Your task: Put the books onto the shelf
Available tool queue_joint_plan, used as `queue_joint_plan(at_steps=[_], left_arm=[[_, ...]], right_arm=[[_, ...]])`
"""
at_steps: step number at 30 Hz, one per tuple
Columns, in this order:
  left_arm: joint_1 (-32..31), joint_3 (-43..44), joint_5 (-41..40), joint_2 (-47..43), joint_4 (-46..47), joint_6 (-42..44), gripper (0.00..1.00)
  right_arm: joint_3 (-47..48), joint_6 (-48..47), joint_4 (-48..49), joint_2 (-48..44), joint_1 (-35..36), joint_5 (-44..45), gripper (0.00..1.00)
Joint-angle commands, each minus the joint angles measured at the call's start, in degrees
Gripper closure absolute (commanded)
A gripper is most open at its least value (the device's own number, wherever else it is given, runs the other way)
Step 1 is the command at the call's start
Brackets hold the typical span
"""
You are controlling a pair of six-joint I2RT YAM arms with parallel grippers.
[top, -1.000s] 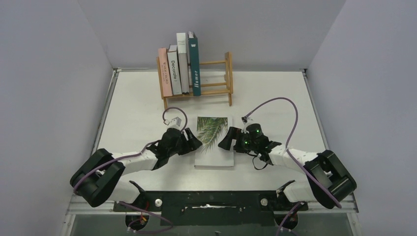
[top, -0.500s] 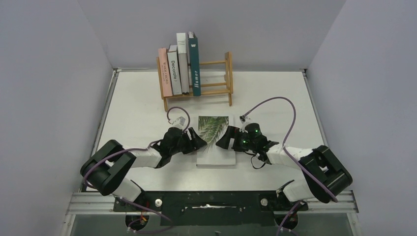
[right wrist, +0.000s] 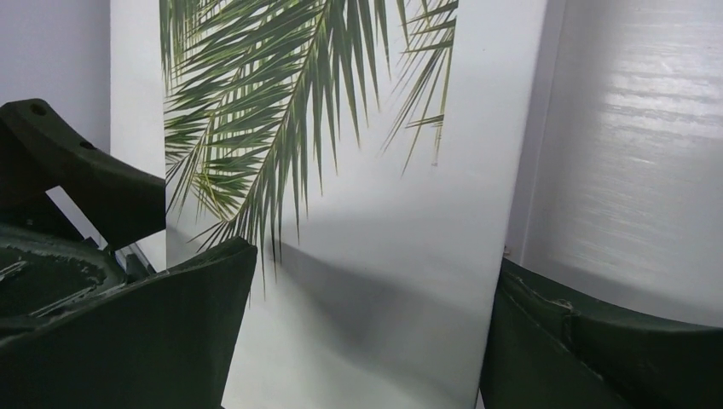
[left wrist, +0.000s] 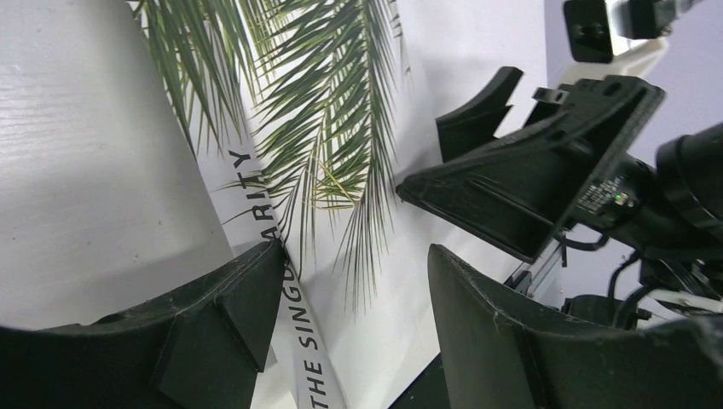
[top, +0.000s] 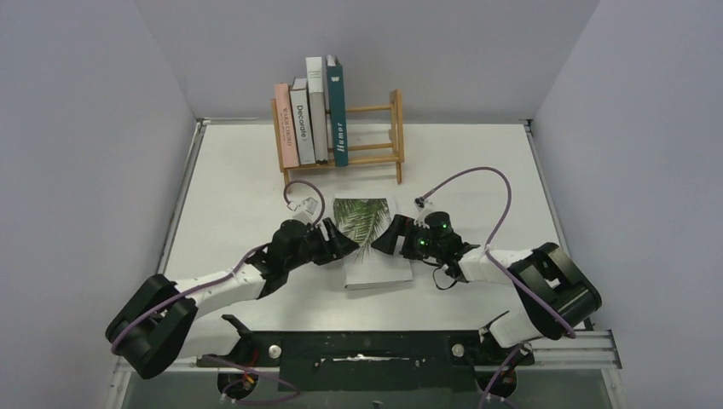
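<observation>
Tabletop: only left wrist view shows lettering on palm book.

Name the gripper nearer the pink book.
Left. The left gripper is in front of the pink book, slightly right, at the palm book's left edge; the right gripper farther right, at its right edge.

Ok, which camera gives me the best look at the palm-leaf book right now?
Top external: it shows nearly all of the palm-leaf book, with the shelf beyond it. Left wrist gives only leaves and part of the spine lettering; right wrist only a stretch of cover.
</observation>
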Motion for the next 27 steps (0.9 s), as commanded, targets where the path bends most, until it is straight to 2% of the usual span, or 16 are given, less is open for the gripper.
queue_joint_plan(at_steps=[1, 12, 19, 21, 23, 27], left_arm=[[-1.5, 3.7, 1.9, -5.1, 1.3, 0.1, 0.39], [-2.6, 6.7, 1.5, -8.2, -0.6, 0.5, 0.39], [-3.1, 9.8, -0.2, -8.1, -3.0, 1.3, 0.41], [-3.4, 10.0, -0.9, -7.9, -3.0, 1.1, 0.53], [-3.5, 9.8, -1.1, -7.5, -2.7, 1.0, 0.71], [-3.8, 9.3, -1.2, -7.1, -1.6, 0.9, 0.88]], right_arm=[[-0.1, 1.6, 9.8, 2.2, 0.5, -5.2, 0.12], [-1.1, 6.4, 25.0, 9.7, 0.1, -12.6, 0.12], [-1.6, 9.6, 33.2, 13.2, 0.2, -15.5, 0.16], [-1.8, 9.8, 33.7, 13.3, 0.2, -15.6, 0.16], [-2.1, 9.9, 34.0, 13.1, 0.2, -15.6, 0.16], [-2.7, 10.0, 34.4, 12.6, 0.2, -15.6, 0.16]])
